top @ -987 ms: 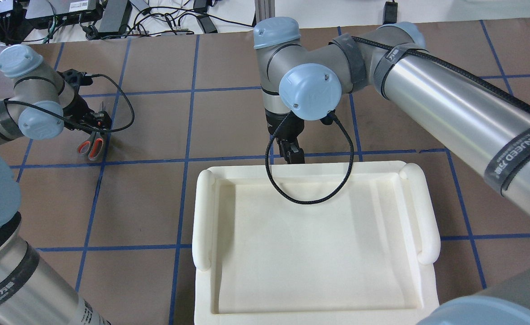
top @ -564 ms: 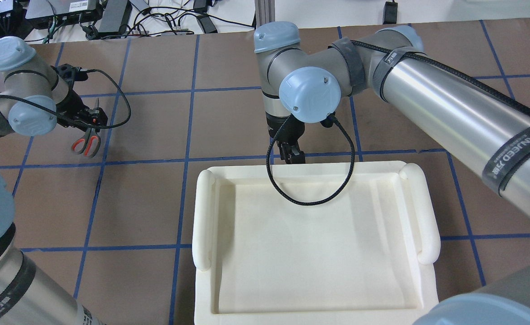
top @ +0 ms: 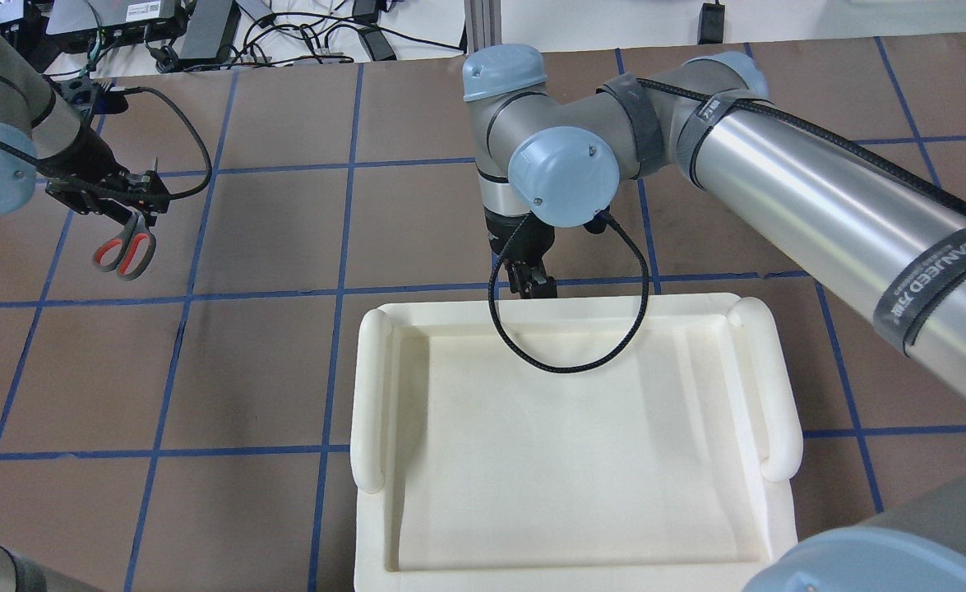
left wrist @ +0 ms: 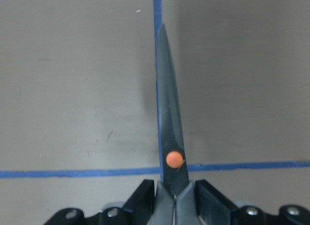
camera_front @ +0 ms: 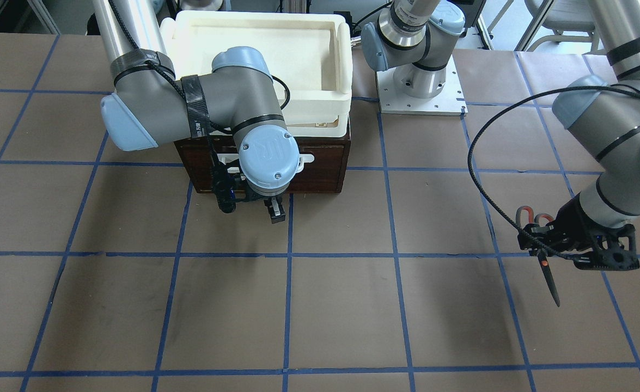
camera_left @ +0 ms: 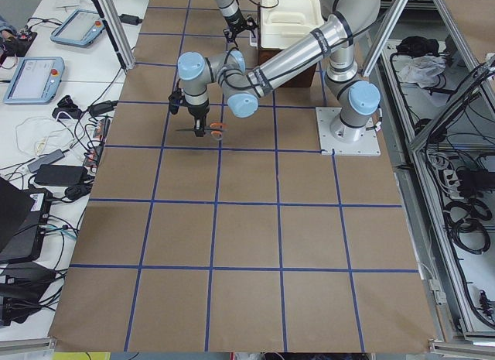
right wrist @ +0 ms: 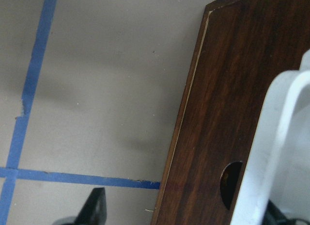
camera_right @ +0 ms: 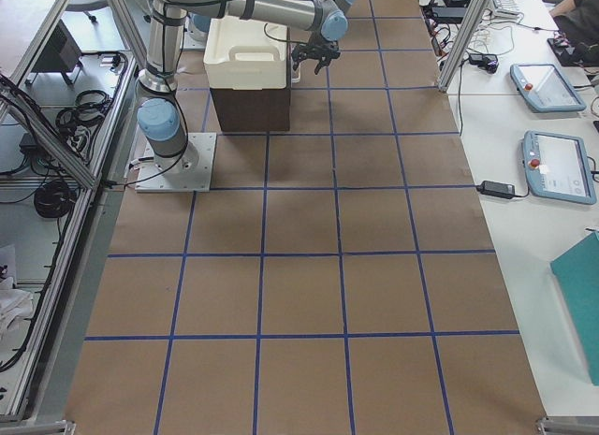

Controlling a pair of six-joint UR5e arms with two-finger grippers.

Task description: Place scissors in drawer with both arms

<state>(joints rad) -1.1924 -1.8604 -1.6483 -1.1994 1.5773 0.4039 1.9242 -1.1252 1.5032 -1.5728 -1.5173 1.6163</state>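
My left gripper (top: 121, 200) is shut on the scissors (top: 126, 246) near the pivot and holds them above the table. The orange-red handles hang toward the robot. In the front view the dark blades (camera_front: 548, 277) point away from the robot below the left gripper (camera_front: 543, 242). The left wrist view shows the blades (left wrist: 169, 128) closed. My right gripper (camera_front: 276, 211) hangs open in front of the closed dark brown drawer (camera_front: 328, 163), close to its white bar handle (camera_front: 306, 159). One of its fingers (right wrist: 96, 205) shows beside the drawer front (right wrist: 218, 113) and handle (right wrist: 271, 157).
A white foam tray (top: 370, 395) sits on top of the drawer box and hides it from overhead. The left arm's base plate (camera_front: 420, 90) stands beside the box. Brown paper with blue tape lines covers the table. Cables and devices lie past the far edge (top: 203, 25).
My left gripper has carried the scissors further left and away from the drawer in the overhead view. The right arm has stayed at the drawer front.
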